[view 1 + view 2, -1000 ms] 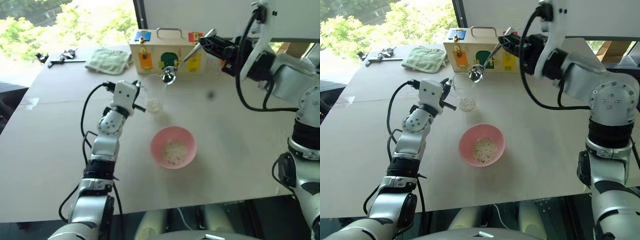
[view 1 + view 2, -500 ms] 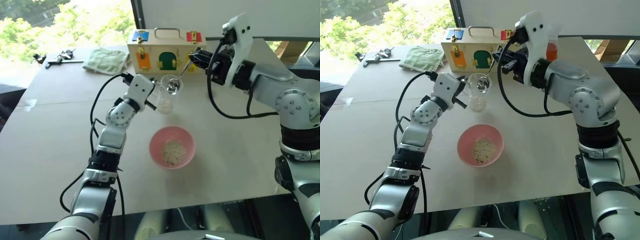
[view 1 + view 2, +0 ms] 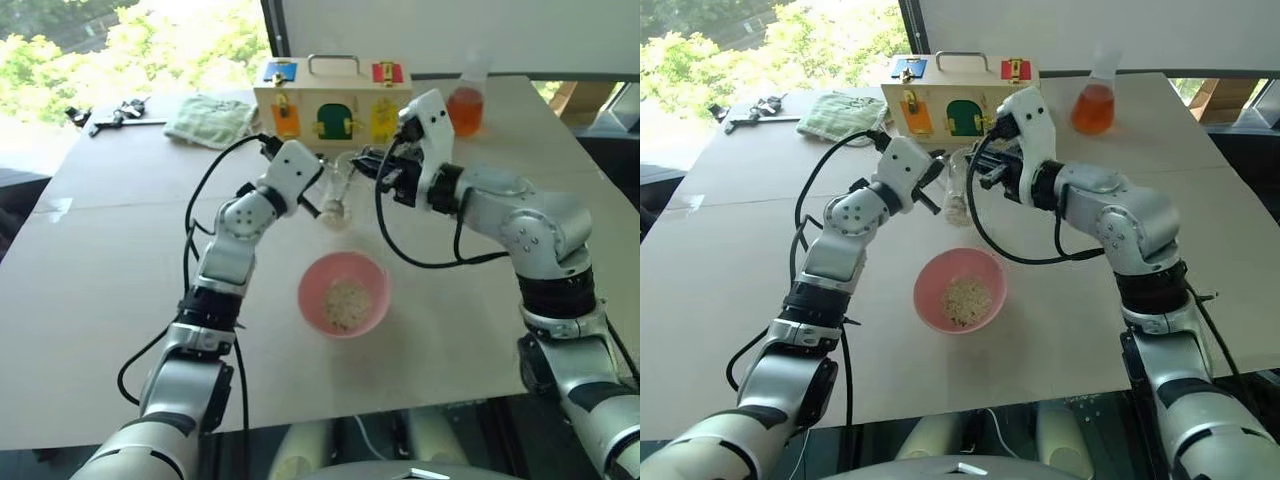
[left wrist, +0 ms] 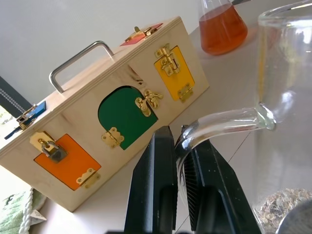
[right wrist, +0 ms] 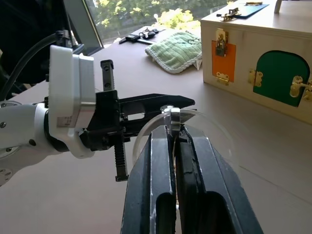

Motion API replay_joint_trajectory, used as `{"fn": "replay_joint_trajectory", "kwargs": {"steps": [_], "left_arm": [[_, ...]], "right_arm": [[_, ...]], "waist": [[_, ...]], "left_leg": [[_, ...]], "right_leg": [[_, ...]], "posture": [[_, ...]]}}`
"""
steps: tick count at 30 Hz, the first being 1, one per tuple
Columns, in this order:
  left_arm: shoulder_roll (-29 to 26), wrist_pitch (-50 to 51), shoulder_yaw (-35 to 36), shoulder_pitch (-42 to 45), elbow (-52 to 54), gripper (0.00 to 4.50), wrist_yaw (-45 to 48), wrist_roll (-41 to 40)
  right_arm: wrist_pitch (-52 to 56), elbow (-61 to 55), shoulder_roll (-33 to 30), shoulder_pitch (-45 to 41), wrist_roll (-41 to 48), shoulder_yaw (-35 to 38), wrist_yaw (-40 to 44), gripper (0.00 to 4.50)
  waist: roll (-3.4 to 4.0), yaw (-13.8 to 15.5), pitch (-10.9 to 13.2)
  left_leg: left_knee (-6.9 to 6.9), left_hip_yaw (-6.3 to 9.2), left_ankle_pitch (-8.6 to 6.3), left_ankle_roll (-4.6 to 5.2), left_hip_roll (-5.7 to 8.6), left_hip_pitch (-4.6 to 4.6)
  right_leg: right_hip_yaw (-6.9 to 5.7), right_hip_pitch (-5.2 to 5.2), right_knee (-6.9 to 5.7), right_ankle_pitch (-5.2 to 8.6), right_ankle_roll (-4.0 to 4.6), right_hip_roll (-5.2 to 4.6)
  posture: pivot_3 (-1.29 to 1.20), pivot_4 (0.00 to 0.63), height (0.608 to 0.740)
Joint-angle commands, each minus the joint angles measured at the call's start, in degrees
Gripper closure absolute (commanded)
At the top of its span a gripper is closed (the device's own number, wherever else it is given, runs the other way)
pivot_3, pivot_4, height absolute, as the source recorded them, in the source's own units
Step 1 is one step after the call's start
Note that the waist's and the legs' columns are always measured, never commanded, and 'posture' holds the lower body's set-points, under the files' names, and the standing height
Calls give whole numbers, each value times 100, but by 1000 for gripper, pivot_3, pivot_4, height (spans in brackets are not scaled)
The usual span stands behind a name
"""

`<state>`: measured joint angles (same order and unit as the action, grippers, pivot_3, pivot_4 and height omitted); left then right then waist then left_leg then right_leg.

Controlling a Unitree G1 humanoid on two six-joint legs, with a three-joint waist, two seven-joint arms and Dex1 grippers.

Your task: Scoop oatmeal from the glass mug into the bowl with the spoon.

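Pink bowl (image 3: 343, 293), table centre: holds a small heap of oatmeal (image 3: 346, 302), so part of the transfer is done. Glass mug (image 3: 336, 195), at twelve o'clock from the bowl: flakes remain in its base; more scooping is judged outstanding. Left gripper (image 4: 176, 161): clamped tight on the mug handle. Right gripper (image 5: 174, 127): closed on the spoon (image 5: 171, 118) handle, spoon lowered into the mug.
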<state>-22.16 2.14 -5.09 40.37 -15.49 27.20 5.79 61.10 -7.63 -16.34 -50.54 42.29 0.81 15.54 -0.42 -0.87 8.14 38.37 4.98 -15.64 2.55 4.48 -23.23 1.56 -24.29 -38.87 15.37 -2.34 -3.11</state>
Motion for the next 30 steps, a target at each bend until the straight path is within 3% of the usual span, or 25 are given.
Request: {"fn": "replay_joint_trajectory", "kwargs": {"steps": [1,12,30], "left_arm": [[-19,-257,-17,155,81,4408,-98,91],[-74,-564,-143,34,-53,4408,-224,347],[-328,-1169,-159,174,-977,4408,-601,694]], "right_arm": [[735,100,294,-290,637,878,-475,4500],[1360,1006,515,-749,980,2553,-1688,4500],[1635,1053,656,-1024,1762,3411,-2850,4500]], "waist": [[0,0,0],[1,-62,0],[3,-185,-2]], "left_leg": [[0,1,0,0,1,-1],[6,-1,3,-3,2,-44],[23,-8,7,-7,5,-47]], "right_leg": [[-1,0,0,0,0,0],[1,-51,-18,0,0,0],[11,-63,-83,0,0,-1]], "posture": [[0,150,740],[0,150,740],[0,150,740]]}}
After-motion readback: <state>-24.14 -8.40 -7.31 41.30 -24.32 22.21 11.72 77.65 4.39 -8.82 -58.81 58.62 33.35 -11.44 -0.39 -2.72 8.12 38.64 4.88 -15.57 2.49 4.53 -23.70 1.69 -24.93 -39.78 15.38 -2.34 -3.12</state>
